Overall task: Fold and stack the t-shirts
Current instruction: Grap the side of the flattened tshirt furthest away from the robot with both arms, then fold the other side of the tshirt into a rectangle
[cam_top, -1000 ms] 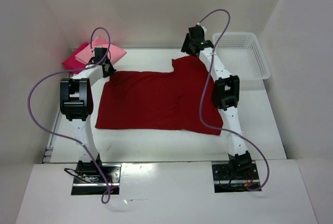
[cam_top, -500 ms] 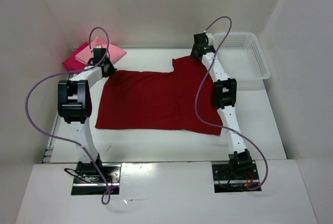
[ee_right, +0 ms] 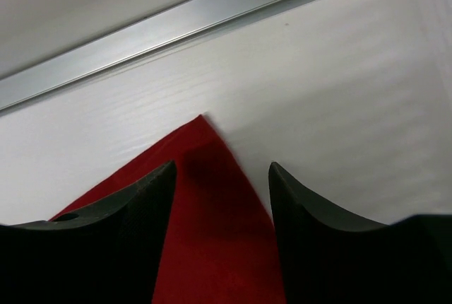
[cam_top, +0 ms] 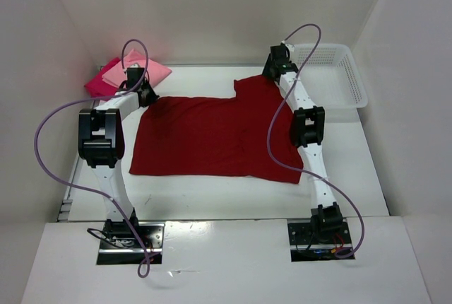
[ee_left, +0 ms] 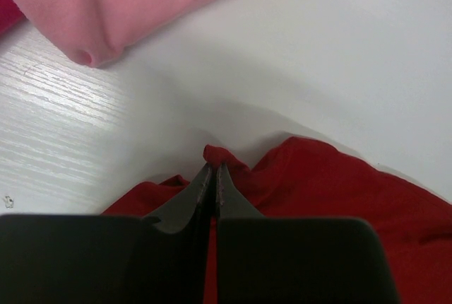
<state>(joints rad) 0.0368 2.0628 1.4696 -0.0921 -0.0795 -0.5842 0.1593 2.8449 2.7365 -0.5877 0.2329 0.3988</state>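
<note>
My left gripper is pinched shut on a small bunch of the dark red shirt, which lies spread across the middle of the tabletop. My right gripper gapes wide astride the shirt's far right corner, holding nothing. If I close there (only the tip sits between the jaws), the cloth may slip on lifting and skew the fold.

left arm, right arm: white links, black joint housings | cables: mauve, looped, one per arm | bases: metal plates | fingers: black, tapered
</note>
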